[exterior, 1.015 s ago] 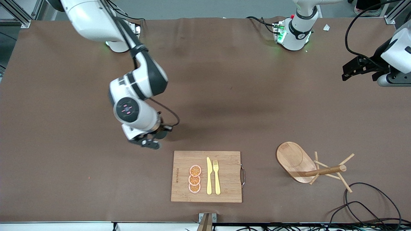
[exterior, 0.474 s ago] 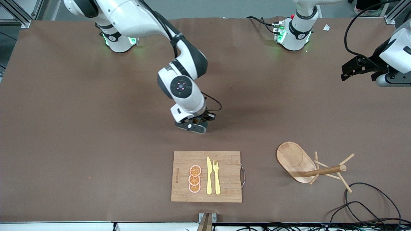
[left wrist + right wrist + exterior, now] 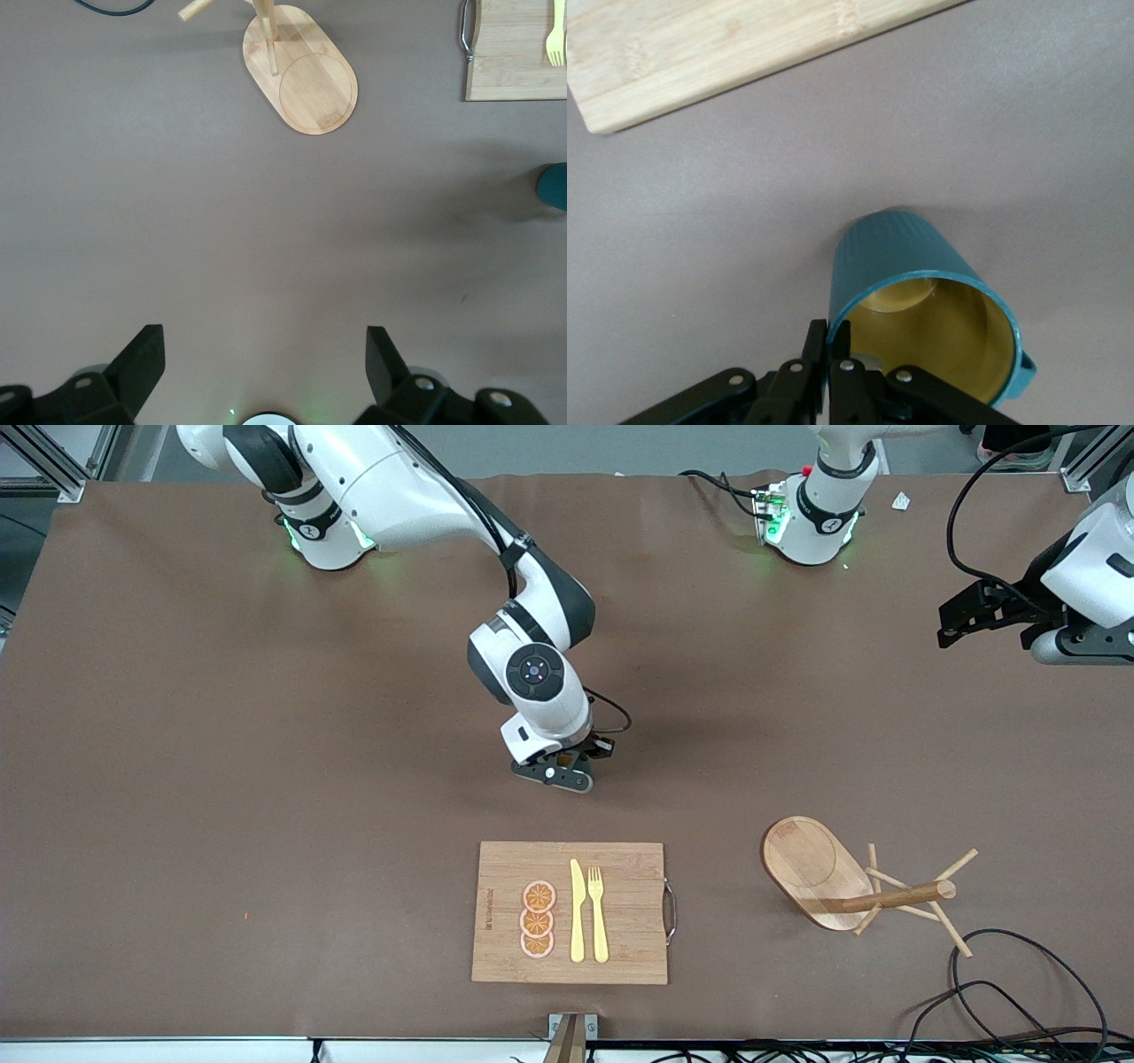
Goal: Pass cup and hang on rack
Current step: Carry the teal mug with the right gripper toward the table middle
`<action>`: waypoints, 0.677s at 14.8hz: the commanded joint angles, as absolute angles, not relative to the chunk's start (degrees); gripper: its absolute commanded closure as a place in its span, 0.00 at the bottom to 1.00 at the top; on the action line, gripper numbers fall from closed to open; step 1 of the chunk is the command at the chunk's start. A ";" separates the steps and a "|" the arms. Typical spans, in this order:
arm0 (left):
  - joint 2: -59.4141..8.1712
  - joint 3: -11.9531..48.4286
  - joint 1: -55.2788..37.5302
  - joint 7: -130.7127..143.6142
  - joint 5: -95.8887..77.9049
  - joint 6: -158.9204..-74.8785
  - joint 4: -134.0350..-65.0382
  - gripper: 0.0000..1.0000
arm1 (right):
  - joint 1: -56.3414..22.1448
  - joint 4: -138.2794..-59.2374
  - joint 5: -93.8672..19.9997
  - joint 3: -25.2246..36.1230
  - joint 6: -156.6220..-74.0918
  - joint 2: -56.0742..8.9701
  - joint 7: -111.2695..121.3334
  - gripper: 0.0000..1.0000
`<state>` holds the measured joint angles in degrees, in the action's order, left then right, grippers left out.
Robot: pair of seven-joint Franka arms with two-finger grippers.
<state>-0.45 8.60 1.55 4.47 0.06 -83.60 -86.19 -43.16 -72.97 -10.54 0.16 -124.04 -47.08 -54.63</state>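
Note:
The dark teal cup (image 3: 921, 266), ribbed outside and yellowish inside, hangs from my right gripper (image 3: 828, 332), which is shut on its rim with one finger inside and one outside. In the front view the right gripper (image 3: 567, 772) is low over the bare middle of the table and its hand hides most of the cup. An edge of the cup (image 3: 554, 186) shows in the left wrist view. The wooden rack (image 3: 811, 868) stands toward the left arm's end. My left gripper (image 3: 946, 624) waits open over that end, its fingers (image 3: 142, 354) wide apart and empty.
A bamboo cutting board (image 3: 567, 912) with a yellow knife, a fork and orange slices lies nearer the front camera than the cup. It also shows in both wrist views, board (image 3: 518, 49) and board (image 3: 726, 44). Black cables (image 3: 1001, 974) loop beside the rack.
My right arm has swung from the right arm's end to the middle of the table, carrying the cup. The left gripper has barely shifted.

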 commanded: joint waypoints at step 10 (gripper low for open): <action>-1.14 8.79 1.23 4.83 -0.17 -80.95 -84.99 0.00 | -42.89 -69.08 -11.69 0.88 -122.96 -46.76 -56.60 0.26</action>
<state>-0.50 8.60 1.54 4.49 0.06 -81.94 -86.19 -43.18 -70.91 -10.55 0.51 -123.98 -47.33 -55.65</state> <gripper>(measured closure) 0.000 0.348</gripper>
